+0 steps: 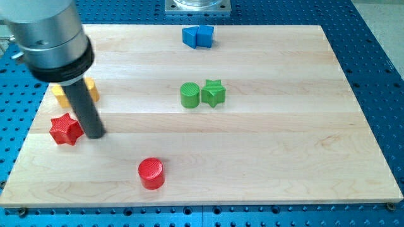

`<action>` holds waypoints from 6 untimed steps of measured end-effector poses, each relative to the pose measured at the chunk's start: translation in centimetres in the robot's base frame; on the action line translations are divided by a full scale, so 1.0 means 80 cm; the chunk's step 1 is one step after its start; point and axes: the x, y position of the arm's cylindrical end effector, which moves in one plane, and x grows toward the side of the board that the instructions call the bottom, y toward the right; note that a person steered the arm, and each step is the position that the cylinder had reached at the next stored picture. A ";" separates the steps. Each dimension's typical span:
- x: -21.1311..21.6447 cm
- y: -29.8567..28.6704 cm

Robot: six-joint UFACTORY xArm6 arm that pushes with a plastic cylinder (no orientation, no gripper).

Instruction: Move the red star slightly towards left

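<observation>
The red star point(65, 129) lies on the wooden board near the view's left edge. My tip point(95, 133) rests on the board right beside the star's right side, touching or nearly touching it. The dark rod rises from there toward the view's top left into the grey arm body, which hides part of the yellow blocks behind it.
Yellow blocks point(91, 91) sit just above the star, partly hidden by the rod. A red cylinder point(151, 173) is at the bottom centre. A green cylinder point(189, 95) and green star point(213, 93) touch mid-board. Two blue blocks point(198, 36) sit at the top. The board's left edge point(25, 142) is close to the star.
</observation>
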 end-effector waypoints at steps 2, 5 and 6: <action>-0.012 0.000; 0.009 -0.066; 0.053 -0.067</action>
